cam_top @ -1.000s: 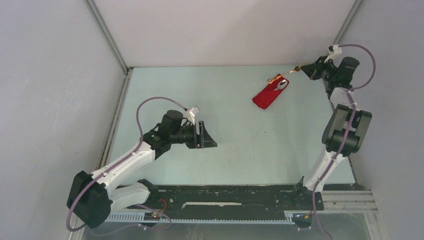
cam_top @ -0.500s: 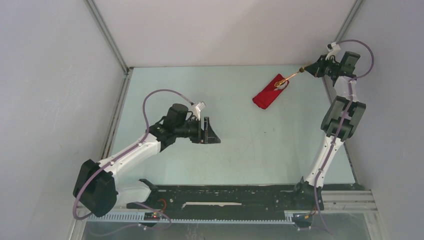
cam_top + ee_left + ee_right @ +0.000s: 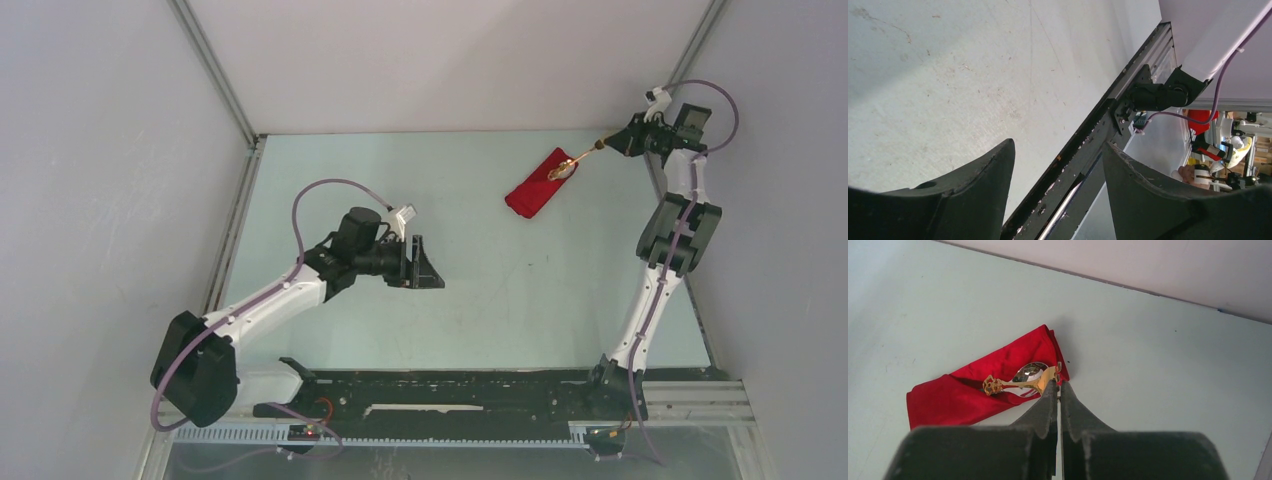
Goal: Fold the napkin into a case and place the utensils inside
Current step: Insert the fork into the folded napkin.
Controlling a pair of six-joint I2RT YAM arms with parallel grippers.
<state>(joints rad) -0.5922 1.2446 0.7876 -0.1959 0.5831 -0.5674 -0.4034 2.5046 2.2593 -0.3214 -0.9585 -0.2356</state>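
The red napkin lies folded as a narrow case (image 3: 533, 186) (image 3: 955, 397) at the back right of the table. My right gripper (image 3: 614, 142) (image 3: 1058, 384) is shut on one end of a gold-coloured utensil (image 3: 580, 157) (image 3: 1038, 381). That utensil slants down to the case's upper end, where its free end is over the red cloth. My left gripper (image 3: 432, 270) (image 3: 1057, 144) hovers open over the table's middle left, far from the case, with nothing between its fingers. A silver spoon also shows, lying on the napkin.
A black rail (image 3: 450, 385) (image 3: 1088, 150) runs along the near table edge and carries both arm bases. Grey walls with metal posts close in the left, back and right sides. The right arm stands close to the right wall.
The right arm has moved down and its wrist has swung nearer the back right corner, still holding the utensil over the case. The left gripper has drifted slightly to the right.
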